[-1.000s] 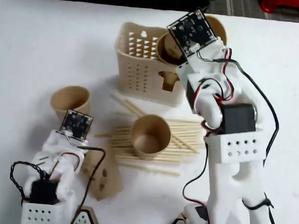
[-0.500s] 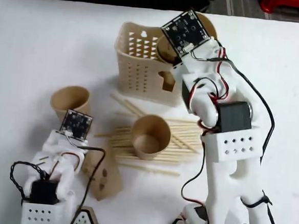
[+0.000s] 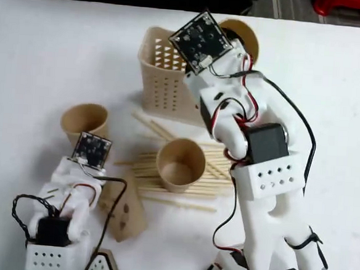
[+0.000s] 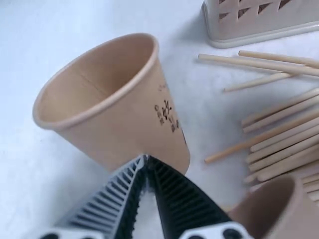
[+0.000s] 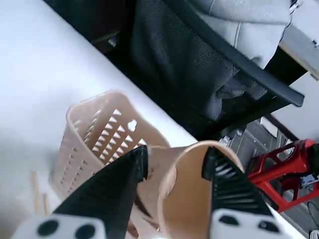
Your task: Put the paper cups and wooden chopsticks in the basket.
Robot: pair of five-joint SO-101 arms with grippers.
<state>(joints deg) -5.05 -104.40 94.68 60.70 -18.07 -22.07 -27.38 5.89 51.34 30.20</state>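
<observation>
Right gripper: our right gripper [image 5: 177, 158] holds one paper cup, the held cup [image 5: 192, 199], between its jaws, which stand as far apart as the cup keeps them.
Held cup: it hangs tilted at the basket [image 3: 163, 72], close to the rim on the side away from the left arm. We cannot tell whether it is over the opening or just beside it, and it is not yet let go.
Left gripper: our left gripper [image 4: 147, 162] has its jaws pressed together with nothing between them, and sits low over the table [image 3: 43, 57] just beside the left cup [image 4: 109, 109].
Left cup: it stands upright on the table, well apart from the basket.
Middle cup: the middle cup [image 3: 180, 164] stands upright on top of the chopsticks [image 3: 150, 170].
Chopsticks: they lie in a loose pile on the table in front of the basket, a few strays reaching toward its foot.
Done so far: we judge that one cup is already in the basket. We see one cup but no stick inside the basket, though the arm hides part of it.
Left to do: drop the held cup in, then the two standing cups and the cup lying in front of the sticks, then the whole pile of sticks.
Change: over the last second our right arm has swung across the basket toward the left arm's side, carrying the cup with it. Our left arm and the things on the table have stayed put.
</observation>
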